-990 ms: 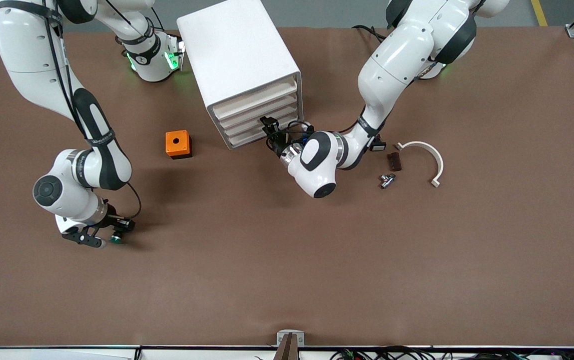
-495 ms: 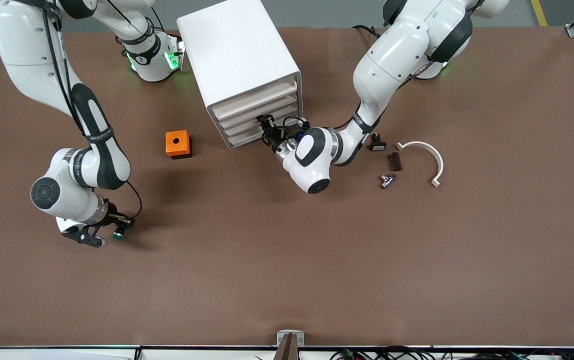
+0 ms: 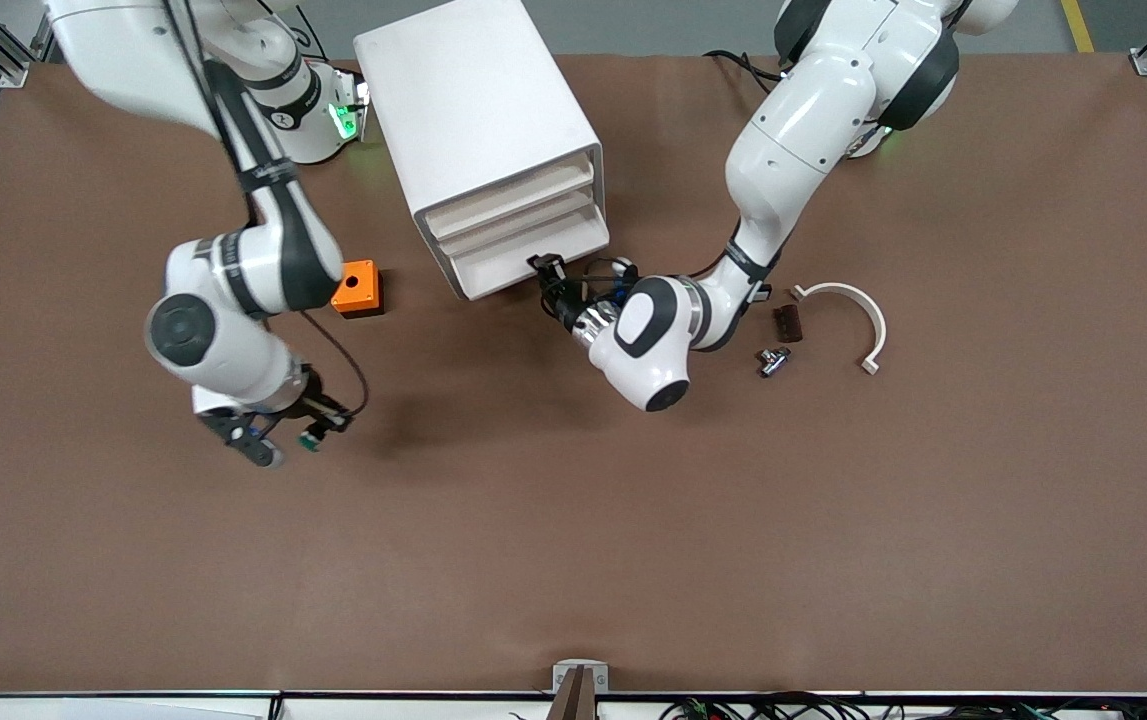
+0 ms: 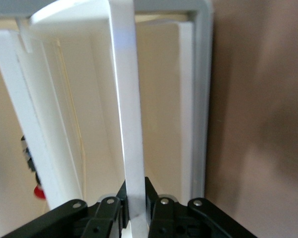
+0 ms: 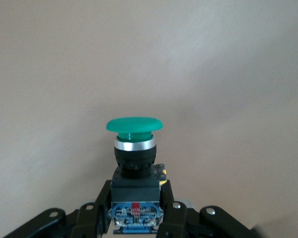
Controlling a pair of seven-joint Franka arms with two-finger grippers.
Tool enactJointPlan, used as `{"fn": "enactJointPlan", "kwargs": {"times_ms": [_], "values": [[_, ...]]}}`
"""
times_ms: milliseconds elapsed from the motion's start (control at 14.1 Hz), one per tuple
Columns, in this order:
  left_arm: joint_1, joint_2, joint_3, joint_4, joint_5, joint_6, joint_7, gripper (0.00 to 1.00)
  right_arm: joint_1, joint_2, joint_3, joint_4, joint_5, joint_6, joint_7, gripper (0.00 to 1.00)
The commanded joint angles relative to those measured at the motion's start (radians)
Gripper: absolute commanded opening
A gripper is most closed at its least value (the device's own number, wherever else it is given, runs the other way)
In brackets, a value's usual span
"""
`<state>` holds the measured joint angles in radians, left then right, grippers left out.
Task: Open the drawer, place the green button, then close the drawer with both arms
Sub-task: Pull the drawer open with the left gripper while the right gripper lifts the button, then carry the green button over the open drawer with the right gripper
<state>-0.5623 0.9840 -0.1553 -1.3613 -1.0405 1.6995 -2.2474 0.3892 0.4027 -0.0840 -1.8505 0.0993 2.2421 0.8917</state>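
The white cabinet (image 3: 473, 110) stands at the table's middle, close to the arms' bases. Its lowest drawer (image 3: 523, 262) is pulled out a little. My left gripper (image 3: 547, 272) is shut on that drawer's front rim, which shows as a white strip (image 4: 131, 124) between the fingers of the gripper (image 4: 137, 201) in the left wrist view. My right gripper (image 3: 293, 440) is shut on the green-capped button (image 3: 310, 440) and holds it above the bare table, nearer the front camera than the orange box. In the right wrist view the button (image 5: 134, 144) sits upright in the gripper (image 5: 135, 203).
An orange box with a hole (image 3: 356, 287) lies beside the cabinet toward the right arm's end. Toward the left arm's end lie a white curved piece (image 3: 858, 310), a dark brown piece (image 3: 786, 322) and a small metal part (image 3: 773, 360).
My right arm has lifted the button off the table and carried it toward the middle. My left gripper has drawn the lowest drawer outward a little.
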Motion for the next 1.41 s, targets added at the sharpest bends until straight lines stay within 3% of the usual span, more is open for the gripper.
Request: {"fn": "enactJointPlan", "kwargs": {"times_ms": [0,283,495,636,778,848,1061,1343], "values": [[0.041,0.007,0.019,0.039,-0.010,0.009,0.107,0.01,0.113,-0.021,-0.013,-0.018,0.011,0.004,0.191,0.00],[0.067,0.007,0.036,0.053,-0.010,0.058,0.204,0.01,0.262,-0.028,-0.013,0.004,0.011,0.002,0.445,0.00],[0.067,0.008,0.036,0.051,-0.010,0.094,0.235,0.15,0.353,-0.033,-0.013,0.025,0.011,0.001,0.602,0.00],[0.068,0.005,0.039,0.051,-0.009,0.094,0.235,0.41,0.397,-0.038,-0.013,0.027,0.011,-0.001,0.676,0.00],[0.068,-0.002,0.052,0.050,0.002,0.092,0.233,0.95,0.436,-0.038,-0.013,0.027,0.011,0.001,0.742,0.00],[0.068,-0.007,0.063,0.051,0.010,0.088,0.235,0.99,0.448,-0.038,-0.013,0.027,0.011,-0.001,0.760,0.00],[0.073,-0.037,0.104,0.056,0.068,0.075,0.239,0.99,0.473,-0.031,-0.013,0.027,0.011,0.002,0.811,0.00],[0.105,-0.067,0.197,0.119,0.122,-0.043,0.241,0.99,0.488,-0.025,-0.013,0.028,0.011,0.010,0.855,0.00]]}}
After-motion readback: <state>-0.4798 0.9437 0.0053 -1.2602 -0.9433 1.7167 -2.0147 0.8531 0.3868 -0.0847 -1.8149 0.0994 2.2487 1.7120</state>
